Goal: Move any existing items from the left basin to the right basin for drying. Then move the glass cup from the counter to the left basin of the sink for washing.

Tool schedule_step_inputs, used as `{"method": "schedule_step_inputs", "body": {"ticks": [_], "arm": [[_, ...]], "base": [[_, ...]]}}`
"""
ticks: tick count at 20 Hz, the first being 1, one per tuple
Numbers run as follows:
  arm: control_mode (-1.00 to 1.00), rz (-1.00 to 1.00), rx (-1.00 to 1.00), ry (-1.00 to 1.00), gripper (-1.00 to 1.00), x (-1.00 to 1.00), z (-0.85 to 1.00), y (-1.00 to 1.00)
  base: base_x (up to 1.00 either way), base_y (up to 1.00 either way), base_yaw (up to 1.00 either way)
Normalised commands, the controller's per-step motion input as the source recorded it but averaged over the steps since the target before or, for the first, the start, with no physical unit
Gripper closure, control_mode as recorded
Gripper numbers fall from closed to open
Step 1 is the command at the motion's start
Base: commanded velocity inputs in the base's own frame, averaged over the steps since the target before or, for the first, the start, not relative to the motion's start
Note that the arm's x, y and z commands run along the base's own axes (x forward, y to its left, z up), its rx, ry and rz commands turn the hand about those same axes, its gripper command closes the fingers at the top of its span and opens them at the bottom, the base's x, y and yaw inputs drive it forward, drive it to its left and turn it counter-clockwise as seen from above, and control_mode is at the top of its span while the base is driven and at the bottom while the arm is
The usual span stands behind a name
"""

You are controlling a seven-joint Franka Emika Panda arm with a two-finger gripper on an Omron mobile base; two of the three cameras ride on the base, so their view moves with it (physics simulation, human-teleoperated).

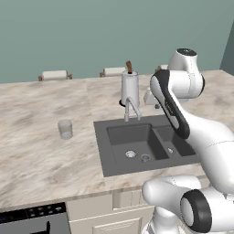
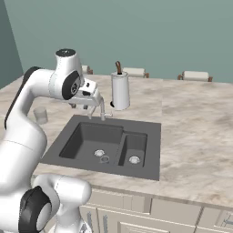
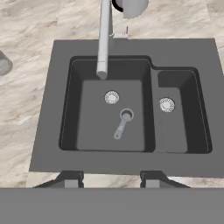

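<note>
Below gripper (image 3: 112, 181), jaws parted, empty: one sink (image 3: 127, 164), two basins, one grey scoop (image 3: 123, 123); leftward, one glass cup (image 3: 3, 63).

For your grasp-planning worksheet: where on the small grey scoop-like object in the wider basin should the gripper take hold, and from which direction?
Probably the slim handle of the grey object, approached from straight above. It lies flat on the left basin floor, ring end near the drain, handle running away from it. The gripper could straddle the handle across its narrow width.
</note>
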Motion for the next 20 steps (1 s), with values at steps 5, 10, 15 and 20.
{"method": "schedule_step_inputs", "body": {"ticks": [5,10,15,20], "arm": [[-1.0,0.0,0.0,0.07,-1.0,0.01,-0.05,0.02],[-1.0,0.0,0.0,0.17,-1.0,0.0,-0.05,0.0],[-1.0,0.0,0.01,0.18,-1.0,0.0,0.0,0.0],[-1.0,-0.02,0.03,0.2,-1.0,0.0,0.0,0.0]], "base": [[0.0,0.0,0.0],[0.0,0.0,0.0],[0.0,0.0,0.0],[0.0,0.0,0.0]]}}
